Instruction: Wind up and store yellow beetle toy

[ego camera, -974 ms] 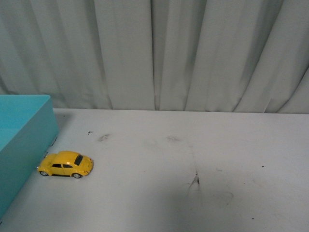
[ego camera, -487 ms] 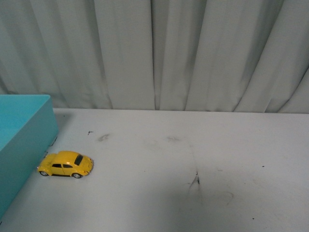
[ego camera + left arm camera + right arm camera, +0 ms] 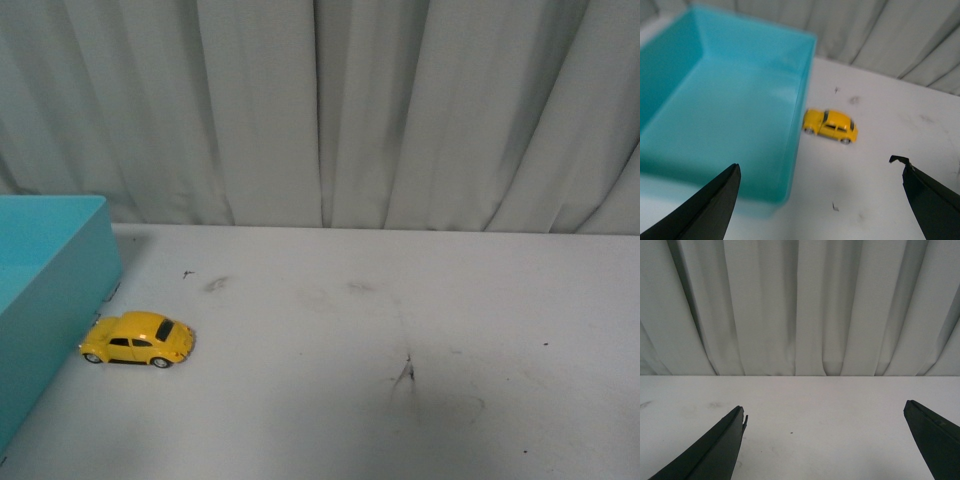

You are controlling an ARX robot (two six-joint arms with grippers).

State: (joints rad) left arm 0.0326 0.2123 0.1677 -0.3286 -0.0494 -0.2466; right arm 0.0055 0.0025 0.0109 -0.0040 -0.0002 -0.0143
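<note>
At the desk's (image 3: pixel 400 300) left, front view, the yellow beetle toy (image 3: pixel 137 339) sits just beside the teal bin (image 3: pixel 50 290), untouched. Left wrist view: the left end effector (image 3: pixel 815 165) gapes wide, facing both; this looks like the approach, and it must next straddle the toy. Right wrist view: the right end effector (image 3: pixel 825 412) is wide and empty.

1. Left gripper (image 3: pixel 815 164): two matte black jaws, wedge-shaped, tapering to points; small hooked nick at one tip.
2. Right gripper (image 3: pixel 824 406): same black wedges; tiny nick at one tip.
</note>
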